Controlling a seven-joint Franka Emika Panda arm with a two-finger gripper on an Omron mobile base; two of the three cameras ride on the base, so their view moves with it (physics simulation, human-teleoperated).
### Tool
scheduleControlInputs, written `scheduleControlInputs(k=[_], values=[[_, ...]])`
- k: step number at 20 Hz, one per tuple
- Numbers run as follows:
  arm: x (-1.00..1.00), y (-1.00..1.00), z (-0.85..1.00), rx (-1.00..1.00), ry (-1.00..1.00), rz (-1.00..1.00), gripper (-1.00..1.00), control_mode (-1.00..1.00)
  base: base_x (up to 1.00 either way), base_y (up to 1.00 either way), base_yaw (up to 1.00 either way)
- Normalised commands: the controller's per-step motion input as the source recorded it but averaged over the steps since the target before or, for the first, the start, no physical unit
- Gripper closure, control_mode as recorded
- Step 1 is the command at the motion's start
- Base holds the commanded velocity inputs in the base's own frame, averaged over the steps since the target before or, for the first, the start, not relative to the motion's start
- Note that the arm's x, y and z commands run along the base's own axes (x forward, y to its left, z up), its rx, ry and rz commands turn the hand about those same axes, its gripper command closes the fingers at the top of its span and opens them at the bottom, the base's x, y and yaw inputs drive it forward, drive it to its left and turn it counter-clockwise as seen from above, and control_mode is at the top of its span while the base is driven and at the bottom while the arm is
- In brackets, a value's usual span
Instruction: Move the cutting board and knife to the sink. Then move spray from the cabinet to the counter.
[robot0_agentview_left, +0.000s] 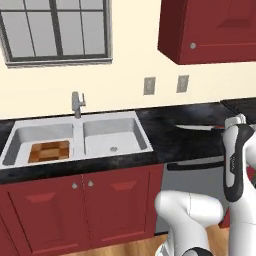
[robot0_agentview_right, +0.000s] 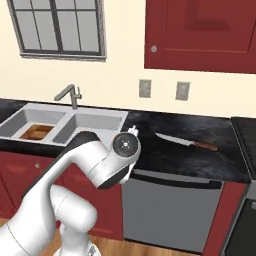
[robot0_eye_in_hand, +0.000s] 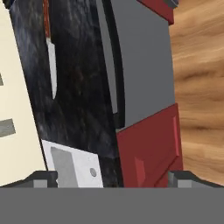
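**Board in the sink, knife next on the table**

You have the cutting board (robot0_agentview_left: 48, 151) lying flat in the left basin of the sink (robot0_agentview_left: 120, 118), so the first half of the carry looks done. What remains of that step is the knife (robot0_agentview_right: 185, 142), which rests on the black table (robot0_agentview_right: 165, 160) well to the right of the sink, above the grey dishwasher front (robot0_agentview_right: 170, 210).

Your jaws are released, spread wide with nothing between them; in the hand view the two dark tips (robot0_eye_in_hand: 112, 177) sit at the bottom corners and frame only table, sink corner and cabinet door.

The relation to watch: in the hand view the knife (robot0_eye_in_hand: 51, 61) lies toward 11 o'clock from the jaws, well apart from them. Its long axis runs nearly 12 to 6 in that view, reddish handle end at 12, pointed blade tip at 6, nearest the jaws. In the right base view the same knife points its blade toward 10 o'clock, at the sink, and its handle toward 4 o'clock, at the stove side.

You will likely need to bring the hand over the handle and set the jaws across the long axis, not along it, before closing. The blade is thin and flat on the stone, so a grasp there could slip.

The spray and its closed cabinet are a later step.
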Motion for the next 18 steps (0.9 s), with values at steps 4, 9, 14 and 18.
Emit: scheduleControlInputs(k=[4, 9, 14, 18], values=[[0.0, 0.0, 0.0, 0.0, 0.0, 0.0, -1.0, 1.0, 0.0, -1.0, -0.01], [0.0, 0.0, 0.0, 0.0, 0.0, 0.0, -1.0, 1.0, 0.07, -0.9, -0.03], [0.0, 0.0, 0.0, 0.0, 0.0, 0.0, -1.0, 1.0, 0.51, -0.41, -0.03], [0.0, 0.0, 0.0, 0.0, 0.0, 0.0, -1.0, 1.0, 0.77, 0.0, -0.03]])
